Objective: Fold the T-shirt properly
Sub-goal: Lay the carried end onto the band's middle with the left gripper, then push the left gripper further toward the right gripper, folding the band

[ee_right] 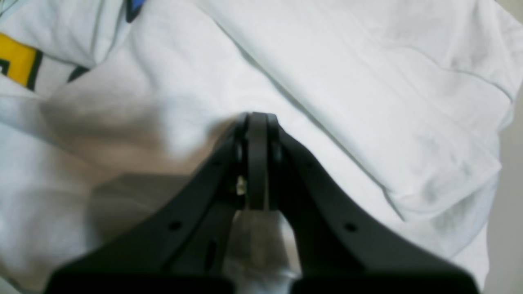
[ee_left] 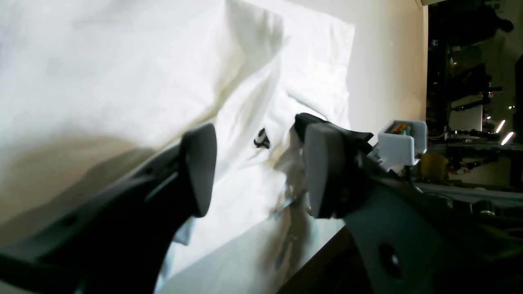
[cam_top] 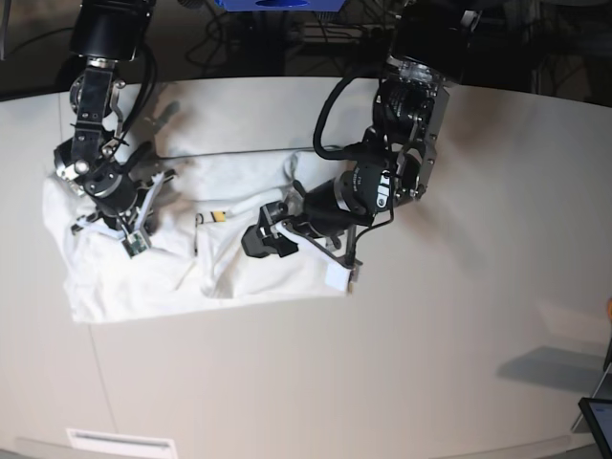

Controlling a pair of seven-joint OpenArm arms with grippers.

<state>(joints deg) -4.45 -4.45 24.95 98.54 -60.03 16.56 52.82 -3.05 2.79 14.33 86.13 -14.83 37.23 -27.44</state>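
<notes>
Plainly, the risk lies with the left claw [ee_left: 257, 163]: its jaws stand apart with nothing between them, well above a loose ridge of the T-shirt [cam_top: 191, 258], and a drag of a fingertip through that ridge could pull the fold askew. The right claw [ee_right: 257, 122] is shut, pressed down among the cloth; whether it pinches a layer I cannot tell, but lifting could tug the sleeve out. The shirt lies part-folded on the table [cam_top: 459, 335], under both claws.
</notes>
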